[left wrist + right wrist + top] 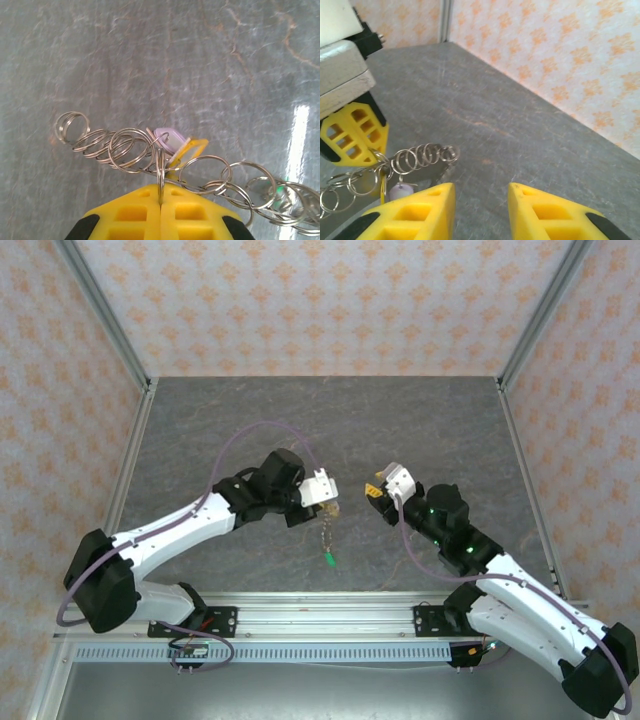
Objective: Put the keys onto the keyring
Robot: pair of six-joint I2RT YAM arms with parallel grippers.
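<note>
**Item 1:** left gripper (160, 196), lower centre of its wrist view. Jaws pressed fully together, pinching 1 loop of the keyring (125, 150).

**Item 2:** keyring. A chain of wire loops strung across mid-frame. In the top view it hangs below the fingertips, green tag (328, 560) lowest.

**Item 3:** 2 keys, the purple-headed key (169, 139) and the yellow-headed key (196, 146). Both apparently hang on a loop just above the fingertips.

**Item 4:** right gripper (481, 192), bottom of its view. Jaws partly apart, empty.

**Risk:** the thin 1-loop pinch may slip. A careless approach by the right gripper could snag the loops and tug the chain free.
</note>
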